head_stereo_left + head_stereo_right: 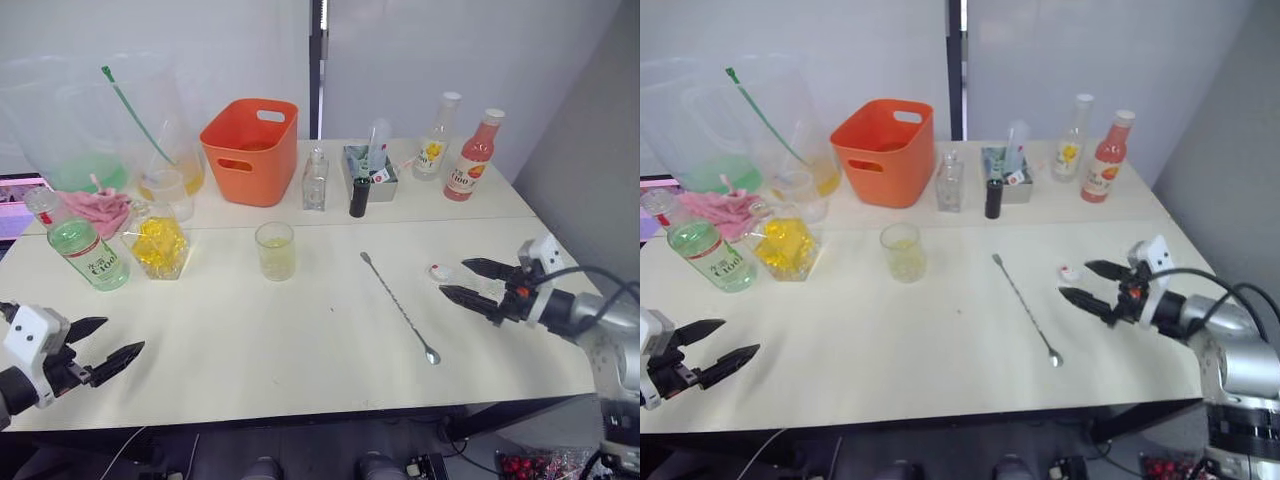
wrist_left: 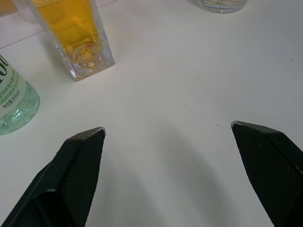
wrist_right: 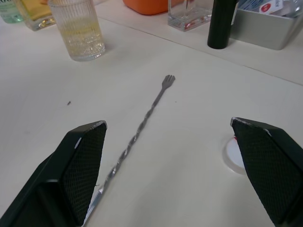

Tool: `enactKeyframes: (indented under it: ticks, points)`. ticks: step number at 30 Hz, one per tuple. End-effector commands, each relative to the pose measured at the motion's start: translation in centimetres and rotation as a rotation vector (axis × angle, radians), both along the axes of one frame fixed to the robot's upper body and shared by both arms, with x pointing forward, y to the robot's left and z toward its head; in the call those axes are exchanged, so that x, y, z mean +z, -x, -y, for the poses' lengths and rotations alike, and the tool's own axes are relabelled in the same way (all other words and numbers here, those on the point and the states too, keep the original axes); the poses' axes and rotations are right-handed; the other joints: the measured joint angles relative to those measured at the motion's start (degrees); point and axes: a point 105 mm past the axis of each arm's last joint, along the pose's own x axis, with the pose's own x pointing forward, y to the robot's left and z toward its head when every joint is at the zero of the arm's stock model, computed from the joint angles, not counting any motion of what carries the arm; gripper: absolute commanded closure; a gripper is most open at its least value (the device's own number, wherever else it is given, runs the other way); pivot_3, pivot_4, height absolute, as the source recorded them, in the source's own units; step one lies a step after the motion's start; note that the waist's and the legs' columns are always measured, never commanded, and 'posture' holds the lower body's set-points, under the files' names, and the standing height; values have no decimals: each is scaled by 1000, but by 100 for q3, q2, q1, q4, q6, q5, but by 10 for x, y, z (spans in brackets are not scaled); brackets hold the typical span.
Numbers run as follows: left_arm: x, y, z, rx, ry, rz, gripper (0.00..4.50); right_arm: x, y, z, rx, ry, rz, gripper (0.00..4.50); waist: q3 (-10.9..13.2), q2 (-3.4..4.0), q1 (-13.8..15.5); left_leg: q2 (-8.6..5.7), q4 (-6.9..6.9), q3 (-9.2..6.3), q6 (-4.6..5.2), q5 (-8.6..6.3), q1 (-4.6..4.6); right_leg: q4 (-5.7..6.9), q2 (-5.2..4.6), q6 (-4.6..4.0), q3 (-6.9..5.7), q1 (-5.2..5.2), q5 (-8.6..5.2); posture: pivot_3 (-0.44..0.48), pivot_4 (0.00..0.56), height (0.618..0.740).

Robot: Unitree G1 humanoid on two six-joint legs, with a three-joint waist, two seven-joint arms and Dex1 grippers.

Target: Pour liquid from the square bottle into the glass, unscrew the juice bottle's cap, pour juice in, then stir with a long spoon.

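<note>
Holding pale yellow liquid, the glass (image 1: 275, 250) stands mid-desk; left of it the square bottle (image 1: 158, 245) has bright yellow contents, and the uncapped juice bottle (image 1: 84, 246) stands further left. Its cap (image 1: 440, 271) and the long spoon (image 1: 400, 307) lie right. Both the left gripper (image 1: 112, 346) and right gripper (image 1: 462, 281) gape wide, empty.

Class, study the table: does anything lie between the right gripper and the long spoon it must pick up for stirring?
Nothing visible does. The right gripper hangs open, apart from the long spoon, with bare table between them. The juice bottle's cap lies by the fingertips, off that path.
</note>
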Motion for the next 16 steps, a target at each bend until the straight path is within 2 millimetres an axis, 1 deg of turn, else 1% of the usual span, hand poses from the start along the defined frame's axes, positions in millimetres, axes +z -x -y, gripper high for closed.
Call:
enactKeyframes:
  ticks: [1, 3, 6, 9, 11, 16]
  points:
    - [-4, 14, -20, 84, -5, 30, 0, -14, 13, 31, -79, 7, 50, 51, 0, -2, 0, 0, -1, 1, 3, -2, 20, -3, -2, 1, 0, 24, 0, 0, 150, 740]
    - [-9, 20, -24, 105, -8, 11, 0, -20, 15, 38, -101, 24, 52, 51, 1, 0, -23, 0, -3, 8, 17, -13, 55, -23, -4, 4, 0, 66, -3, 0, 150, 740]
    - [-11, 24, -27, 117, 1, -6, 0, -24, 17, 44, -116, 31, 55, 51, 1, -1, -26, 7, -2, 24, 19, -13, 69, -34, 0, 7, 9, 78, -5, 0, 150, 740]
    - [-7, 23, -29, 155, 32, 34, 0, -27, 19, 55, -148, 42, 76, 51, 1, -1, -16, 13, -2, 31, 19, -13, 115, -36, 4, 9, 11, 124, -6, 0, 150, 740]
    - [-7, 21, -27, 154, 29, 45, 0, -28, 20, 58, -162, 50, 85, 51, 1, -2, -3, 15, -3, 33, 19, -14, 137, -47, 4, 14, 10, 155, -11, 0, 150, 740]
    - [-8, 16, -22, 138, 26, 37, 0, -36, 24, 62, -191, 53, 76, 51, 0, -3, 13, 10, -3, 33, 20, -16, 132, -52, -2, 17, 11, 156, -12, 0, 150, 740]
